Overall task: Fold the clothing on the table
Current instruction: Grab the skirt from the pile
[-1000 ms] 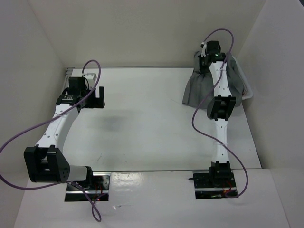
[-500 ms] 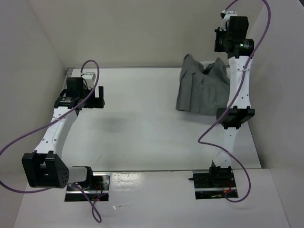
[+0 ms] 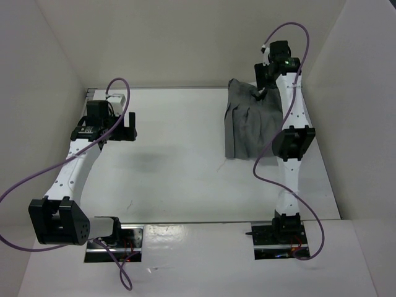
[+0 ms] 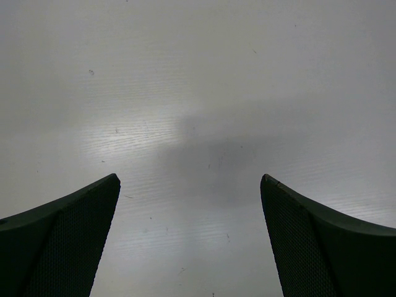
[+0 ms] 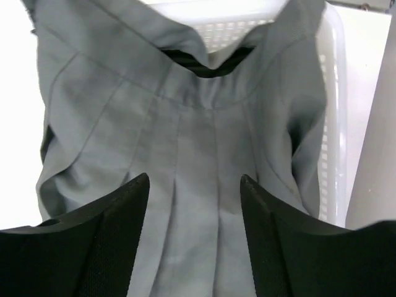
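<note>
- Jaws first: left jaws are spread as wide as they go, both dark fingers (image 4: 55,247) well apart, with nothing between them but bare white bench (image 4: 198,93).
- Left arm (image 3: 74,167) reaches up the left side of the bench, well apart from the clothing.
- Right jaws stand partly open, and the 2 black fingers (image 5: 93,247) show a clear gap. Grey fabric shows through that gap, but neither finger is pressing on it, so nothing is held.
- Right arm (image 3: 291,142) stretches to the far right corner, its jaws poised over the far end of the skirt.
- Skirt (image 3: 247,127) sits on the far right part of the bench, a dark grey heap with soft folds.
- Its long axis runs near to far, leaning slightly left at the near end.
- From the right wrist, the pleats run lengthwise toward the camera. The waist end, with its dark opening, points away, up against the white mesh basket (image 5: 331,124).
- Fabric drapes over the basket's near rim, and the basket's right wall shows just beside the skirt's edge.
- Near edge of the skirt lies flat on the bench, fairly straight.
</note>
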`<action>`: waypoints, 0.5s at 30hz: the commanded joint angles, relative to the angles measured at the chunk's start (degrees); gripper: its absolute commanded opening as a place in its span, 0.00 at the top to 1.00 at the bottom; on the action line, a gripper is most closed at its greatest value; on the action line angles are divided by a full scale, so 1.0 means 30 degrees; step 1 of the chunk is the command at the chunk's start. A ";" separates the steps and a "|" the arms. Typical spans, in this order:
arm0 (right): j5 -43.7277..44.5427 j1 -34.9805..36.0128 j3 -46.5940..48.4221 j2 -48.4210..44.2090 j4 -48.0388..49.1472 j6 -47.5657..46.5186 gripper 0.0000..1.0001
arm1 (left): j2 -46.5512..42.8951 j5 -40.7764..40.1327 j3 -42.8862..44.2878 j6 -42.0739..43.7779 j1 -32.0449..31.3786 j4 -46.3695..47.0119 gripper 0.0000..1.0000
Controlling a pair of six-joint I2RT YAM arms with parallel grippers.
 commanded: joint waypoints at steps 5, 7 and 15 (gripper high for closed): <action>0.1038 -0.0856 0.1081 -0.1186 0.0021 0.0156 0.22 | -0.0504 0.0451 -0.0299 0.0384 0.0107 0.0537 0.00; 0.1595 -0.0859 0.1081 -0.1188 0.0023 -0.0047 0.18 | -0.0504 0.0625 -0.0299 0.0386 0.0107 0.0537 0.00; 0.1191 -0.2175 0.0876 -0.0162 -0.0358 -0.0049 0.15 | -0.0152 0.0803 -0.0299 0.0386 0.0107 0.0332 0.00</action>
